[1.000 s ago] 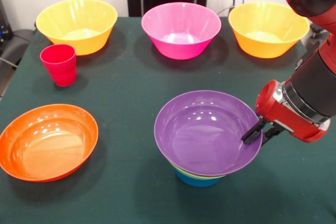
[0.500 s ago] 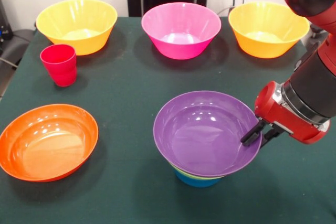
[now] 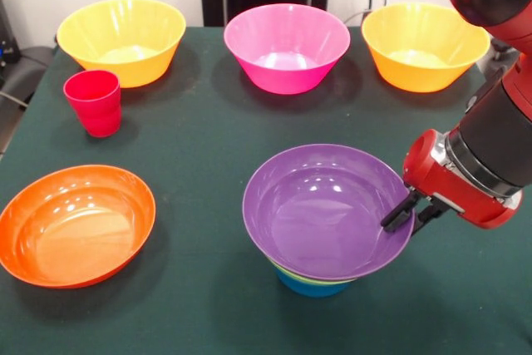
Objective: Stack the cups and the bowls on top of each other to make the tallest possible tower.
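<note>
Seemingly to seat it level, the purple bowl (image 3: pixel 326 209) was pinched by its rim in the gripper (image 3: pixel 409 215), atop the tower (image 3: pixel 314 280) of green and blue bowls.

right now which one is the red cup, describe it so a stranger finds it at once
Start at the dark green table and go to the yellow-orange plastic bowl at its far left corner. Just in front of that bowl stands the small red plastic tumbler, the only upright cup among wide bowls.

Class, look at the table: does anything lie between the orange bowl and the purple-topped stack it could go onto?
Nothing visible does. Bare table separates the orange bowl from the stack; the pincer grips the stack's opposite rim.
</note>
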